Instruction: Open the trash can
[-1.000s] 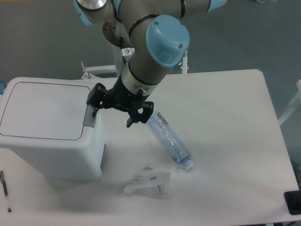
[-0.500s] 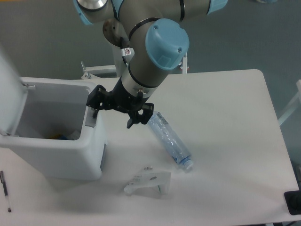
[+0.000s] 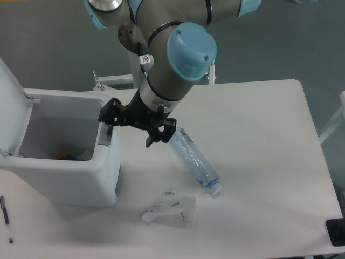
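Note:
The trash can is a large boxy white bin at the table's left side. Its lid stands swung up at the left, so the inside shows, with small items at the bottom. The grey push-button tab is on the can's right rim. My gripper hangs just to the right of that rim with its black fingers spread open and holding nothing. The left fingertip is at the tab.
A clear plastic bottle lies on its side right of the gripper. A crumpled clear plastic wrapper lies near the front. A pen lies at the front left, and a black object sits at the front right corner.
The trash can's lid has swung from flat and shut to upright and open. The gripper has stayed at the button tab, almost unmoved.

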Controlling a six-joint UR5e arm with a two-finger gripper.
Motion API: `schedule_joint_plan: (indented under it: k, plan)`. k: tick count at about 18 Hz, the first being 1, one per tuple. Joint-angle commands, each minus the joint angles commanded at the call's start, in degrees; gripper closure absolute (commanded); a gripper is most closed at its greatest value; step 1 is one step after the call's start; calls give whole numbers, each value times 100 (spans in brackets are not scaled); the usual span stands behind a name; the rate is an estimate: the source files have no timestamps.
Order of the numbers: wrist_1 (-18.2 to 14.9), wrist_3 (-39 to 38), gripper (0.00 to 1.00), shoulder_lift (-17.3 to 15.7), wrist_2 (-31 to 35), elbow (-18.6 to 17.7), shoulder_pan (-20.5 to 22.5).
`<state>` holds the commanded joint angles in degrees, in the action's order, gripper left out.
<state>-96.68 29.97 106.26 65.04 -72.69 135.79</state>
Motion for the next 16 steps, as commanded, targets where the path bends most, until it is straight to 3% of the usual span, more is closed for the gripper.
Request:
schedule_joint_plan:
  k: [7,12,16]
  plan:
    - [79,61,0,44,9,176,343]
    - [754,88,0,167,157,176,562]
    - [1291,289,0,456,1026,185,615]
